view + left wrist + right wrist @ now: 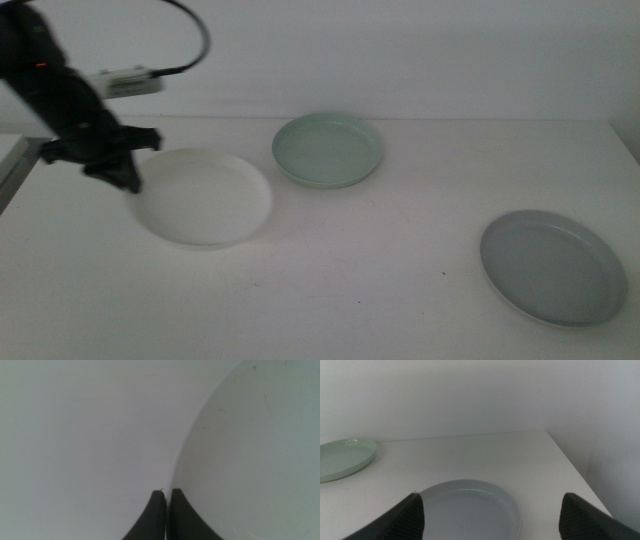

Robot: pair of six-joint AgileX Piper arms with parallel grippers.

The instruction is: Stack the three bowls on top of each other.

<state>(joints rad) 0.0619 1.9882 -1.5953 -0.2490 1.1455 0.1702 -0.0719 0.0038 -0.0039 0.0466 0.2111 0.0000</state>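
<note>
Your left gripper (167,494) is pinching the white bowl (205,197) rim, jaws clamped; bowl is extending away to its right.

Black arm (62,100), looping black cable (190,40)

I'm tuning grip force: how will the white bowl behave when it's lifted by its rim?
The white bowl looks stiff, so it probably won't flex. The left gripper pinches only its thin rim, so it may tilt. Its smooth matte surface could slip.
</note>
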